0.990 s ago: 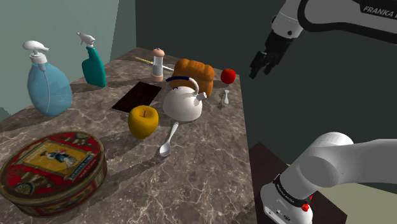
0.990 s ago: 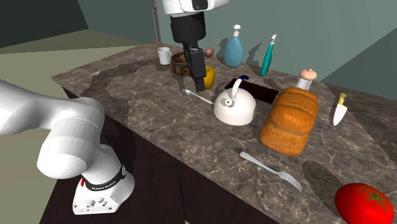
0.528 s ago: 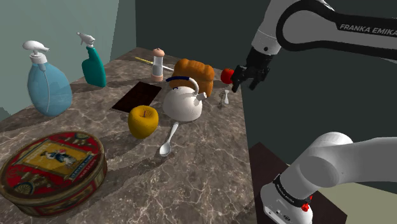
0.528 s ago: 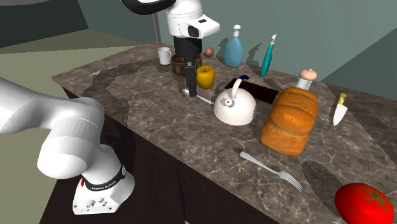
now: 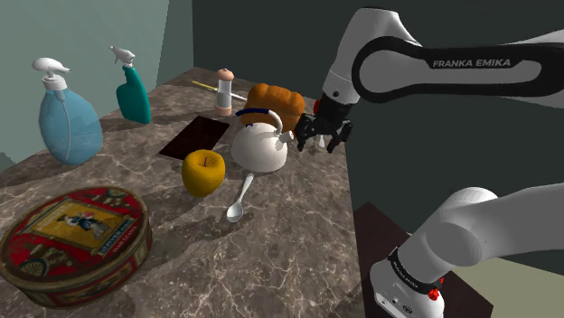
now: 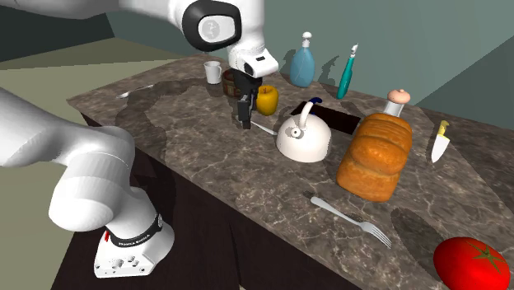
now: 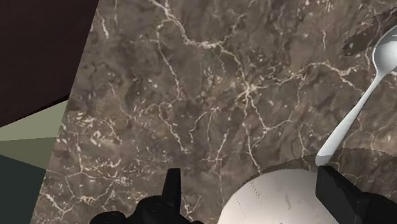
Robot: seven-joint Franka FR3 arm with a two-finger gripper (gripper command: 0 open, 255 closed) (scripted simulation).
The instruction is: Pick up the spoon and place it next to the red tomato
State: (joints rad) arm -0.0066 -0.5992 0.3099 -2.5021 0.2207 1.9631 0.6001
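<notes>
The spoon (image 5: 241,195) lies flat on the brown marble table (image 5: 289,244). Its handle points at the white kettle (image 5: 259,146) and comes very close to it. Its round end points away from the kettle. A yellow apple (image 5: 203,172) sits just beside the spoon, on the shoulder view's left.

The black hand (image 5: 321,135) hangs in the air near the kettle, on the shoulder view's right. Its two fingers (image 7: 172,191) stand wide apart and hold nothing. In the wrist view the kettle's round top shows under them, and the spoon lies out past one finger.

The red tomato (image 6: 471,262) sits at the near right corner in the second exterior view, well apart from the spoon. Between the two stand the kettle, a brown loaf of bread (image 6: 375,156) and a fork (image 6: 352,219). The fork lies near the tomato. A shaker (image 6: 396,102) and a knife (image 6: 439,142) are on the far side of the loaf.

A dark flat mat (image 5: 194,137) lies behind the apple. At the shoulder view's near left sits a big round tin (image 5: 72,237) with a picture on its lid. The lid is on, so I cannot tell what is inside. A blue spray bottle (image 5: 68,122) and a green spray bottle (image 5: 134,90) stand farther back on the left. A small white cup (image 6: 212,72) stands at the far end in the second exterior view; I cannot see into it.
</notes>
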